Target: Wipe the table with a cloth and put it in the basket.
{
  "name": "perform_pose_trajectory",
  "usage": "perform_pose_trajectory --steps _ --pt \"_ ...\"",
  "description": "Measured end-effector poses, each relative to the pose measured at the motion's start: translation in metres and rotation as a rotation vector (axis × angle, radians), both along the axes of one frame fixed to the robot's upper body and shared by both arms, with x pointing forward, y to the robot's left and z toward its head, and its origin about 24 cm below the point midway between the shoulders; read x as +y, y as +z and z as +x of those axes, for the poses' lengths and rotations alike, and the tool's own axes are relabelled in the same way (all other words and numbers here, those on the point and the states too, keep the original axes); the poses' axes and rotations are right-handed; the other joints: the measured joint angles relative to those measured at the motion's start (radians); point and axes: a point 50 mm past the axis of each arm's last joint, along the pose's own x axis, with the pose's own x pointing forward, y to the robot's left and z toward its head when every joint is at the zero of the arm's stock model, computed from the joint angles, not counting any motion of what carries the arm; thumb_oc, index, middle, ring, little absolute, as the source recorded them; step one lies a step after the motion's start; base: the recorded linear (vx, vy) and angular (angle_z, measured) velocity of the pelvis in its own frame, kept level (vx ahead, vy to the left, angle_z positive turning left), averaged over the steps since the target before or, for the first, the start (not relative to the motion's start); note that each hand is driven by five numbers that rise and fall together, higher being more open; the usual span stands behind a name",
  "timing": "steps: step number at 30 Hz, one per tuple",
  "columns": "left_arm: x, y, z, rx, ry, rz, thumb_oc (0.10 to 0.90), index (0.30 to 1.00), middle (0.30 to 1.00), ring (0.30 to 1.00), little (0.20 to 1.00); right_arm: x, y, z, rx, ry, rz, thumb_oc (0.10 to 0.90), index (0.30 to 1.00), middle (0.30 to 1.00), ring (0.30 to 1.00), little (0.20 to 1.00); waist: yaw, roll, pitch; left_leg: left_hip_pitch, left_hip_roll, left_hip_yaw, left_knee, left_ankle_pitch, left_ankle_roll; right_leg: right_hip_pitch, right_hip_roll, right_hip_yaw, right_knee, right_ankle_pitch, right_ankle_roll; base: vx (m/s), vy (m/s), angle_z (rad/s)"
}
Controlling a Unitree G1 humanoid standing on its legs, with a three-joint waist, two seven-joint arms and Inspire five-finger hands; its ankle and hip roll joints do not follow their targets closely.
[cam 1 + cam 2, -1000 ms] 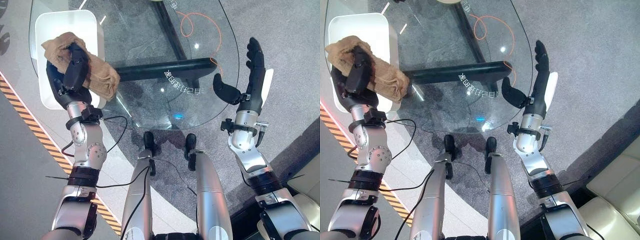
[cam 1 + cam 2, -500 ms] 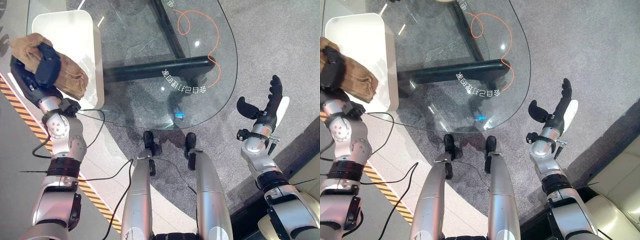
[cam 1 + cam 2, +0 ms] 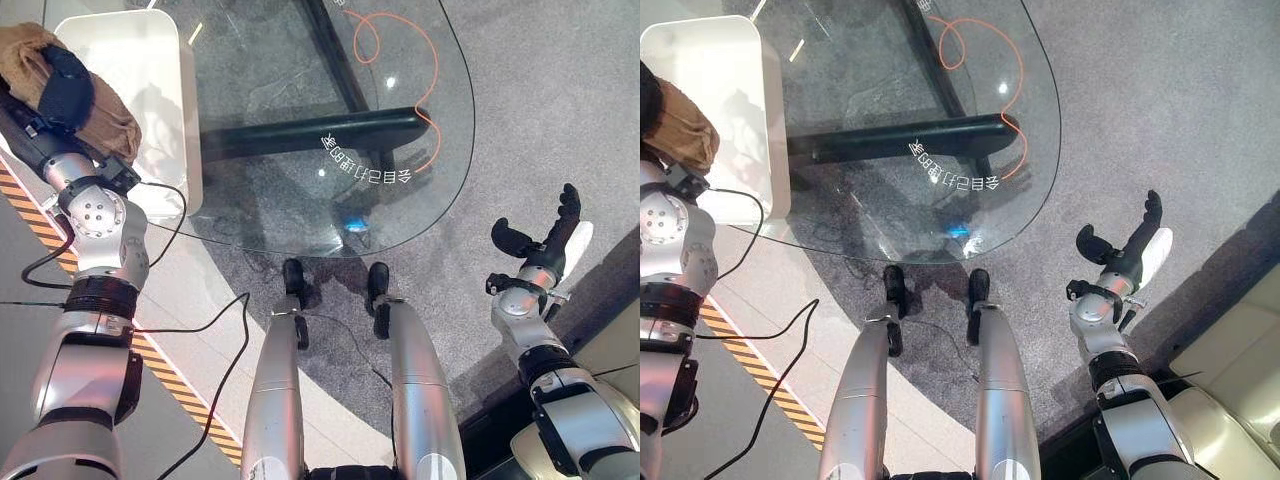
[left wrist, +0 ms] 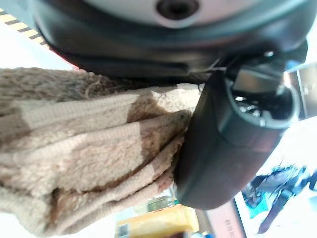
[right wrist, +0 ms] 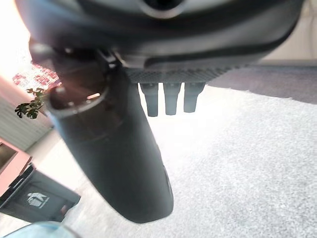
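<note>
Left hand (image 3: 62, 85) fingers curled round the tan cloth (image 3: 108, 125), bunched, long axis running diagonally, beside the white basket (image 3: 150, 60) on the glass surface (image 3: 300, 190). Basket holds nothing visible. Right hand (image 3: 545, 245) fingers straight, spread.

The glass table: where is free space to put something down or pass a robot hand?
Most of the glass table is bare, from the white basket to its right edge. The basket's inside is also free. The left robot hand holding the cloth crowds the basket's left rim.
</note>
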Motion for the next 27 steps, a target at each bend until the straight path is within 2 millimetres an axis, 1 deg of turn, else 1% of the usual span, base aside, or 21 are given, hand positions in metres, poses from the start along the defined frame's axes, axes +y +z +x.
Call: perform_pose_trajectory --steps 6,12,16,20,24,27 --pt "-0.001 -0.007 0.009 0.117 0.025 0.06 0.1 0.3 0.3 0.3 0.2 -0.006 -0.006 -0.002 0.025 -0.024 0.005 0.8 0.9 0.9 0.9 0.9 -0.002 0.0 0.0 -0.001 0.001 0.0 0.0 0.0 0.0 -0.001 -0.001 0.0 -0.001 0.0 0.0 0.0 0.0 0.0" --pt "-0.003 -0.008 0.018 0.232 0.045 0.09 0.1 0.3 0.3 0.3 0.2 -0.008 -0.009 -0.002 0.049 -0.02 0.011 0.8 0.9 0.9 0.9 0.9 -0.005 -0.001 0.0 -0.004 0.002 -0.002 0.001 0.0 0.0 -0.001 -0.001 -0.001 -0.001 0.001 0.0 0.0 0.0 0.0" --pt "-0.003 -0.007 0.022 0.278 0.057 0.093 0.1 0.3 0.3 0.3 0.2 -0.007 -0.006 0.001 0.04 -0.014 0.01 0.8 0.9 0.9 0.9 0.9 -0.008 -0.002 0.0 -0.009 0.002 -0.003 0.003 0.0 0.0 -0.005 0.0 -0.003 -0.003 0.001 0.0 0.0 0.0 0.0" --pt "-0.001 0.001 0.026 0.316 0.077 0.088 0.1 0.3 0.3 0.3 0.2 -0.003 0.0 0.005 0.026 0.003 0.001 0.8 0.9 0.9 0.9 0.9 -0.017 -0.003 0.0 -0.035 0.004 -0.008 0.016 -0.001 -0.001 -0.023 0.001 -0.007 -0.002 0.004 -0.001 0.0 0.0 0.0" --pt "0.003 -0.004 0.026 0.372 0.096 0.077 0.1 0.3 0.3 0.3 0.2 0.001 0.004 0.009 0.019 0.02 -0.011 0.8 0.9 0.9 0.9 0.9 -0.032 -0.007 0.0 -0.039 0.003 -0.007 0.016 -0.002 0.0 -0.026 0.0 -0.006 -0.004 0.004 0.0 0.0 0.0 0.0" --pt "0.007 -0.004 0.028 0.417 0.123 0.071 0.1 0.3 0.3 0.3 0.2 0.003 0.006 0.01 0.015 0.026 -0.015 0.8 0.9 0.9 0.9 0.9 -0.036 -0.017 0.0 -0.04 0.004 -0.007 0.016 -0.002 0.0 -0.029 0.002 -0.006 -0.003 0.004 0.0 0.0 0.0 0.0"
